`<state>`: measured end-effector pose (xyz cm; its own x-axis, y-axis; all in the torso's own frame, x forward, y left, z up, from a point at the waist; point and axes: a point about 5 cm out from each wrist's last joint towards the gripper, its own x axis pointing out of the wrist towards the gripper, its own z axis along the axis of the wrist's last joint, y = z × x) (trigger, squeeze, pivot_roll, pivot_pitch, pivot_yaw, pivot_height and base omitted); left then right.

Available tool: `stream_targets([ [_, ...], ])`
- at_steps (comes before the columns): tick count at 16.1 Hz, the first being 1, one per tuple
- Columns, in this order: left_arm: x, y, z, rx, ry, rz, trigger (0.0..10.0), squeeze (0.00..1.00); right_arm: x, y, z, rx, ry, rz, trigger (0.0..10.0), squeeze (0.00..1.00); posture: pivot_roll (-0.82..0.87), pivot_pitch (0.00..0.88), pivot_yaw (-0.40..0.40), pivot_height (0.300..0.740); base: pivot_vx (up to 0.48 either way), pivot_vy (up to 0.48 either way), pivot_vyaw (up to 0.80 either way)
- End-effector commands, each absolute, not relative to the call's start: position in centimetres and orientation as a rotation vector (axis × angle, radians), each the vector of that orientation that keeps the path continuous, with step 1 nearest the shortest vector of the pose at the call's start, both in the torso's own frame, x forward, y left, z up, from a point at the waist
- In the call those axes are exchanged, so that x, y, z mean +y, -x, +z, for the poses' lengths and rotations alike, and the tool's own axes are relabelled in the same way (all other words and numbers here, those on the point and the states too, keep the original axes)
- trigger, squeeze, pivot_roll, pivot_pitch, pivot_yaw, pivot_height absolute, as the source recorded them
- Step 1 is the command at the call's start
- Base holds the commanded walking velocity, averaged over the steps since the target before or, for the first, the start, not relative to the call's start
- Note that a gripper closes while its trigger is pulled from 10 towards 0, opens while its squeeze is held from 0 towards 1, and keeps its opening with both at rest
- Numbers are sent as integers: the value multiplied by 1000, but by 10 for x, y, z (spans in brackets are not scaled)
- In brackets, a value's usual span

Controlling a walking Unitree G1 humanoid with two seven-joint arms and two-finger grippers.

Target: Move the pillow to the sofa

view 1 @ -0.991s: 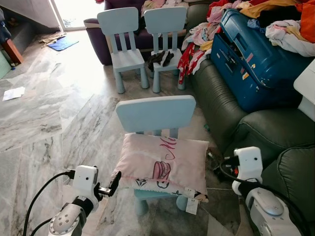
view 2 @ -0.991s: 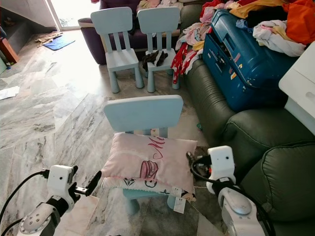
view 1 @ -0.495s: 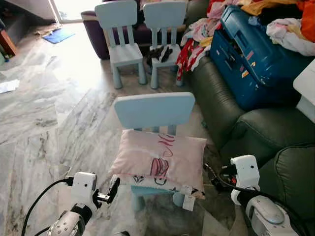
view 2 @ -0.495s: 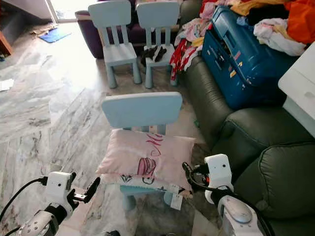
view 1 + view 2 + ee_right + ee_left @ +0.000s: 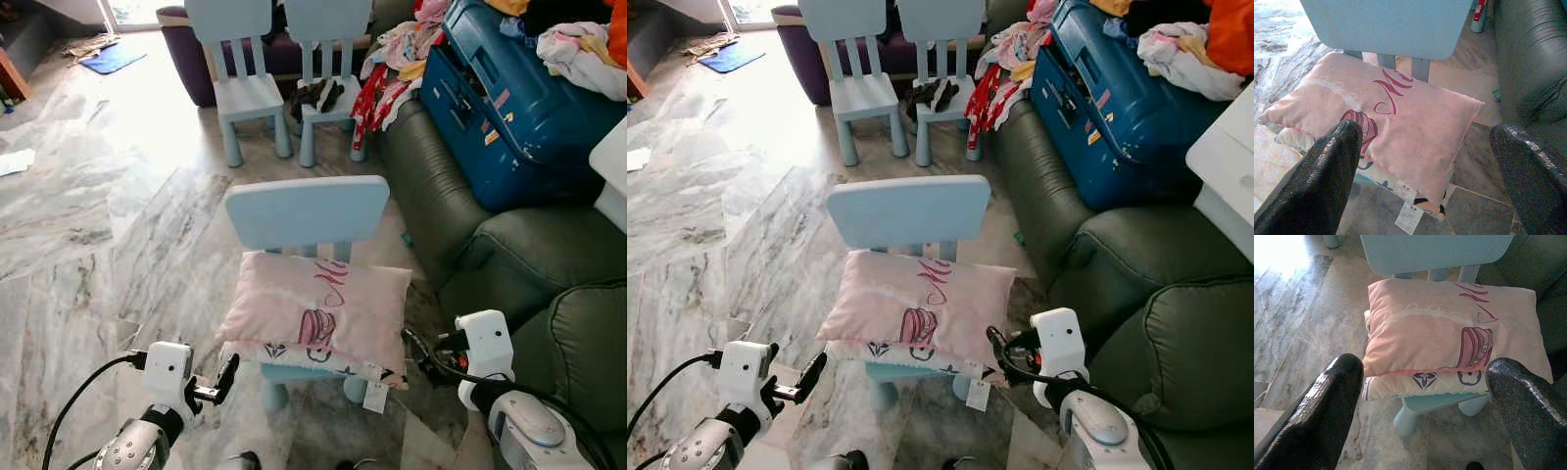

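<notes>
Pink pillow [image 5: 318, 308] lies flat on seat of small pale blue chair [image 5: 306, 210], front edge overhanging, tag dangling. Soft fabric, printed red script and bag motif; second patterned layer beneath. Left gripper [image 5: 227, 372] low beside pillow's near left corner, right gripper [image 5: 419, 348] near right corner: flanking, apparently for two-sided lift. Both pairs of fingers spread wide, holding nothing. Dark green leather sofa [image 5: 534, 264] just right of chair, padded, glossy; blue suitcase [image 5: 509, 108] and clothes heaped further along.

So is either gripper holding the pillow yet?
No. The left gripper and right gripper are both open, flanking the pillow on the chair.
</notes>
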<state>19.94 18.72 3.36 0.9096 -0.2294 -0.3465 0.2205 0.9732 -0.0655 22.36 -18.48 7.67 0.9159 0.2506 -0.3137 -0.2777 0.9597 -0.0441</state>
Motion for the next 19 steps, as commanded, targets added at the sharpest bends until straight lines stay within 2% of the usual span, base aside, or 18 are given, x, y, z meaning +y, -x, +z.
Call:
stream_targets([
  [1,188,-196,32,379,17,-230,10000,0,-184,-222,77,316,91,282,10000,0,-185,189,-1,673,0,0,0],
  [10,186,-197,30,383,17,-228,10000,0,-176,-229,81,294,102,300,10000,0,-188,184,-3,583,0,0,0],
  [19,192,-203,30,364,-43,-182,10000,0,-171,-248,88,255,130,330,10000,0,-178,163,-12,471,0,0,0],
])
